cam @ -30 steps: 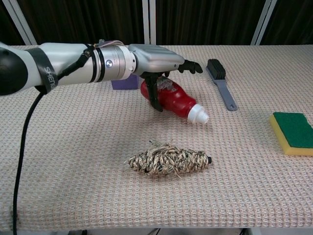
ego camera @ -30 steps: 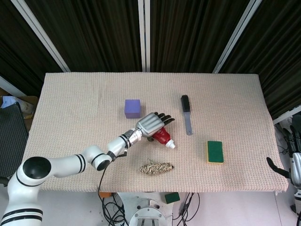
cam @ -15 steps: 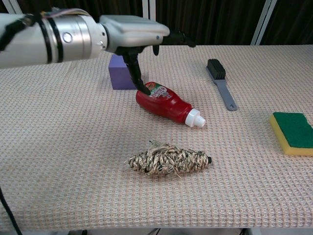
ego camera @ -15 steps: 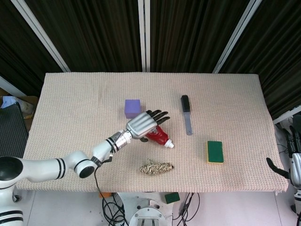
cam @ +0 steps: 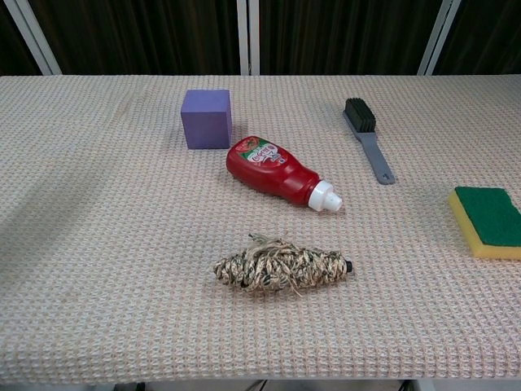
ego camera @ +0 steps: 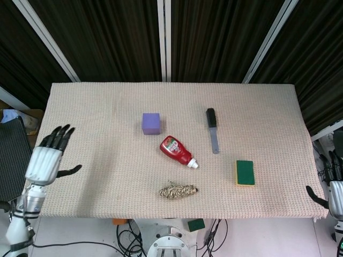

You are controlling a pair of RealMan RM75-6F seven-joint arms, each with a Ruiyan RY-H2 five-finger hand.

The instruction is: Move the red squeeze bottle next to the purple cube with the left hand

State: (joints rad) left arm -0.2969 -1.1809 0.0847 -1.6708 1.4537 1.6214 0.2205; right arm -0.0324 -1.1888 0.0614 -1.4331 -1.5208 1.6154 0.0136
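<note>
The red squeeze bottle (ego camera: 177,151) (cam: 276,171) lies on its side mid-table, white cap toward the front right. Its base sits just in front and to the right of the purple cube (ego camera: 151,123) (cam: 206,119), with a narrow gap between them. My left hand (ego camera: 47,158) is above the table's left end, fingers spread, holding nothing. At the far right edge of the head view my right hand (ego camera: 333,188) shows partly, fingers apart and empty. The chest view shows neither hand.
A black brush with a grey handle (ego camera: 212,129) (cam: 368,138) lies to the right of the bottle. A green and yellow sponge (ego camera: 245,172) (cam: 488,220) sits at the right front. A woven straw bundle (ego camera: 178,190) (cam: 281,266) lies in front of the bottle.
My left hand let go of the bottle and drew back to above the left end of the table. The bottle stays lying beside the cube.
</note>
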